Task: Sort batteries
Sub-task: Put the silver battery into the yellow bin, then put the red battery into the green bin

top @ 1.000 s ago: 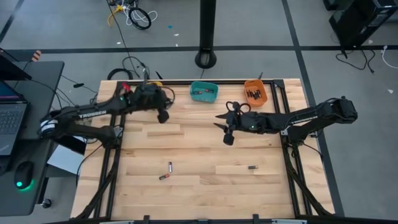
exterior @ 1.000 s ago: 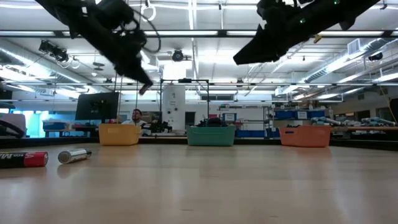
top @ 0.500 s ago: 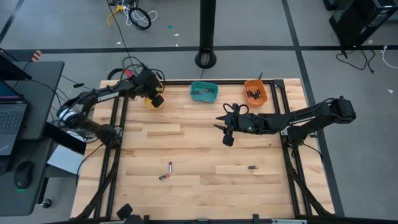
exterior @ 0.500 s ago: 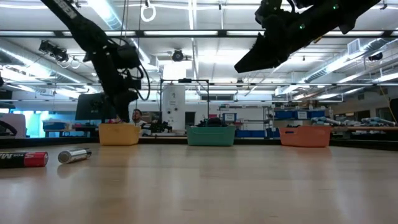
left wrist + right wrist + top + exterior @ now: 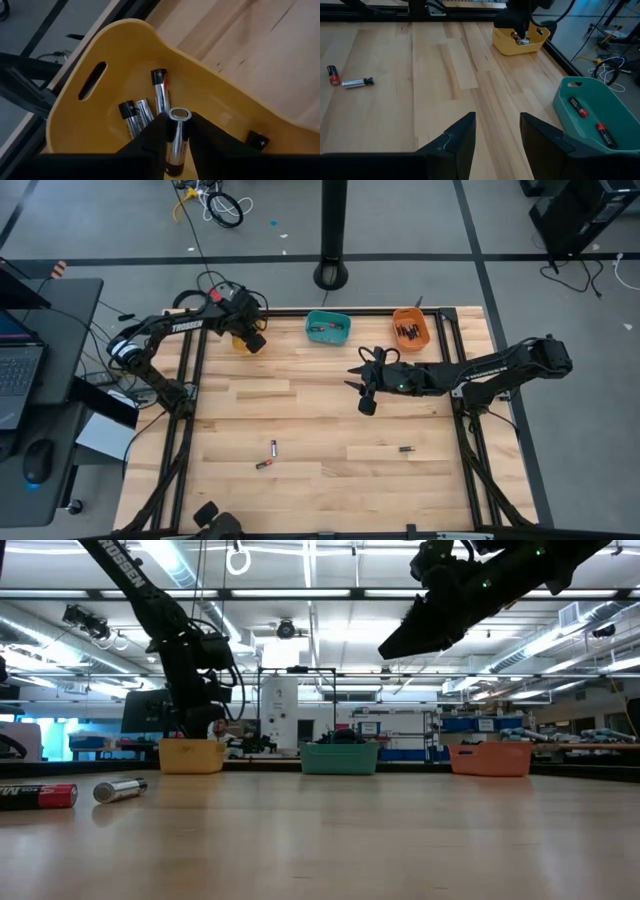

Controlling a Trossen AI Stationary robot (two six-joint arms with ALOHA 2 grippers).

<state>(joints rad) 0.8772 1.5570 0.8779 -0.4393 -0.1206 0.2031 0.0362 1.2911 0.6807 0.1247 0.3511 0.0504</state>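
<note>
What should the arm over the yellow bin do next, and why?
Probably open the left gripper wider and let go: its battery already hangs between the fingers right above the yellow bin, where other batteries lie.

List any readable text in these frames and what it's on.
"TROSSEN": white lettering on the left arm, high view.
Red-and-black battery, low view: white lettering, cut off at the frame edge, unreadable.
Battery between the left gripper fingers, and batteries in the yellow bin: print too blurred.
</note>
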